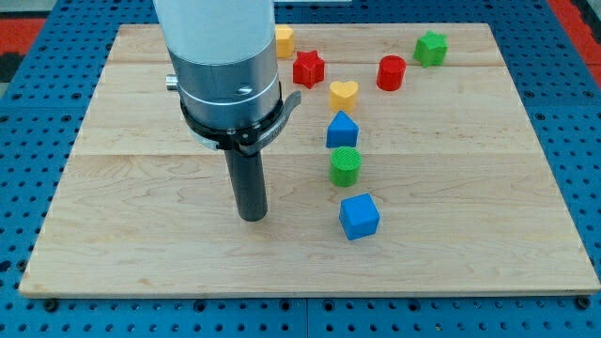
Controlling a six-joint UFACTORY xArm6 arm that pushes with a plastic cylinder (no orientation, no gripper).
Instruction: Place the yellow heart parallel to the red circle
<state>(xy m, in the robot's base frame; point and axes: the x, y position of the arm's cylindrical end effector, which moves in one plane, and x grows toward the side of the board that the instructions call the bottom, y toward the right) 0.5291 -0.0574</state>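
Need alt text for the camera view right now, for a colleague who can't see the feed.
My tip rests on a wooden board, left of a column of blocks: yellow heart, blue block, green cylinder, blue cube. The red circle sits up-right of the heart; a red star, yellow block and green star lie near the top.

Yellow heart (344,92), red circle (391,72), pale wood-grain board (141,188), blue pegboard (28,141).

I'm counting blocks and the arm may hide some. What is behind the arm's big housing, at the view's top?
A yellow block pokes out beside the arm housing; its shape and anything further behind are hidden. My tip rests left of the blue cube.
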